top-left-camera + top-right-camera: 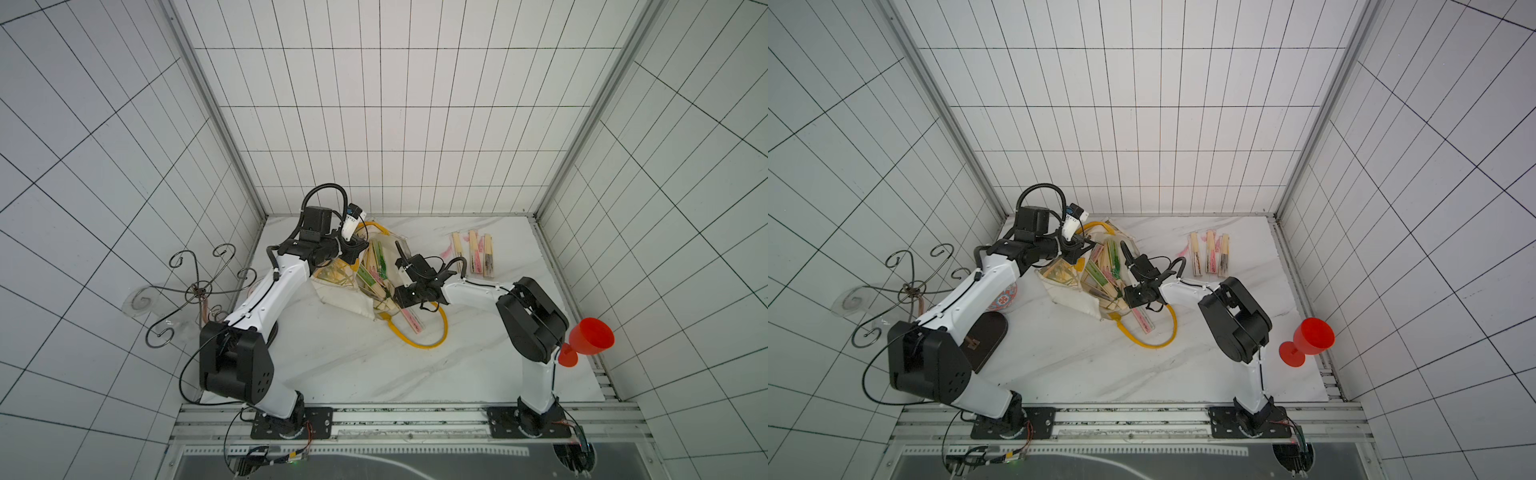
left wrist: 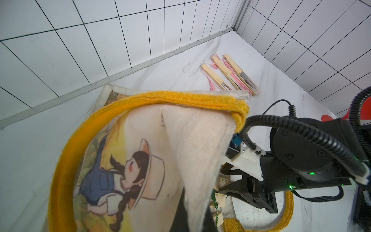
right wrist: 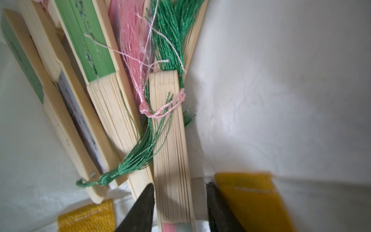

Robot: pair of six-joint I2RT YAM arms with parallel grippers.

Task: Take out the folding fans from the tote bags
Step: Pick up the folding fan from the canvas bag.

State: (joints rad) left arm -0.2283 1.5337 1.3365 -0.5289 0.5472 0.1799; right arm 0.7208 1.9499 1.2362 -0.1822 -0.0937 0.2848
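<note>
A: Cream canvas, crumpled: your tote bag (image 1: 340,297) lies on the marble tabletop (image 1: 332,365) with its mouth gaping.

B: Your left gripper (image 1: 353,249) is clenched on the tote bag's rim, beside one mustard handle (image 2: 160,98), with the cloth lifted.

A: Most of your folding fans (image 1: 374,274) are heaped inside the tote bag. Three fans (image 1: 473,253) lie side by side on the tabletop, well apart from the tote bag, off to its right.

B: You also have a pink-folded fan (image 1: 413,322) just outside the tote bag's mouth, within the loop of the other handle (image 1: 440,332).

A: Your right gripper (image 3: 179,184) sits at the tote bag's mouth, released. Its jaws straddle a bamboo fan (image 3: 170,140) with a pink cord (image 3: 166,108) looped round it. One jaw is close beside the slats and the other stands off.
</note>
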